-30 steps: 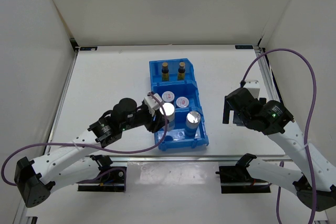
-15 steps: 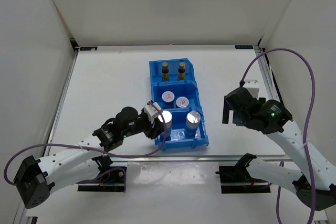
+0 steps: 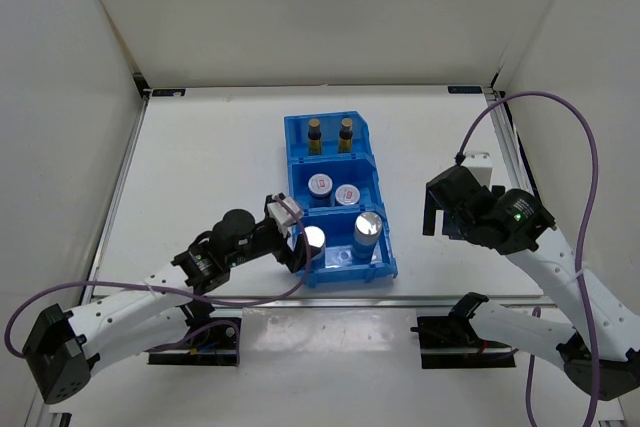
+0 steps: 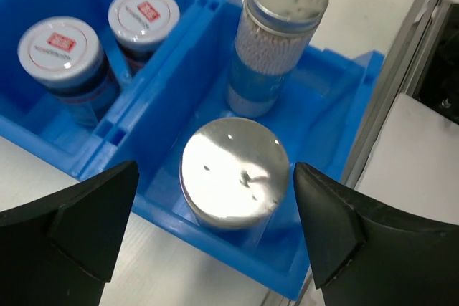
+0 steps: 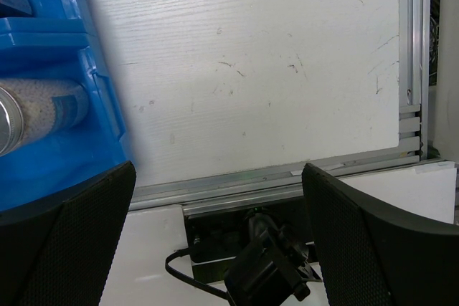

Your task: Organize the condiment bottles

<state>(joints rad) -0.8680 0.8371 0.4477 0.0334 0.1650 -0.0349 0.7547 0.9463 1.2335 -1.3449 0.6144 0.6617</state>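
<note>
Over the near-left corner of the blue bin [image 3: 350, 273], my L gripper [image 4: 215, 173] hangs w/ jaws spread wide, gripping nothing. A silver-lidded shaker [image 3: 314, 238] stands btwn them in the bin's near compartment, clear of both fingers [image 4: 79, 220]. Its twin shaker [image 4: 276, 48] stands just beside it, toward the bin's right wall. Two white-capped bottles [image 4: 64, 44] sit in the bin's middle compartment and two amber bottles [image 3: 314, 132] in its far one, so the sorting looks about done to me. My R gripper [image 5: 219, 170] is well to the right of the bin, also spread wide & empty.

Risks, as I judge them: both fingers seem to overhang the bin's walls, not the compartment itself. Closing now could pinch plastic along w/ the shaker and drag the bin across the table [image 3: 200, 167], whose near edge isn't far from the bin's front wall. Backing off low or sideways could clip the lid. The shaker is tall, prob. tippy, and would fall against its twin. Can't tell whether it stands fully upright.
</note>
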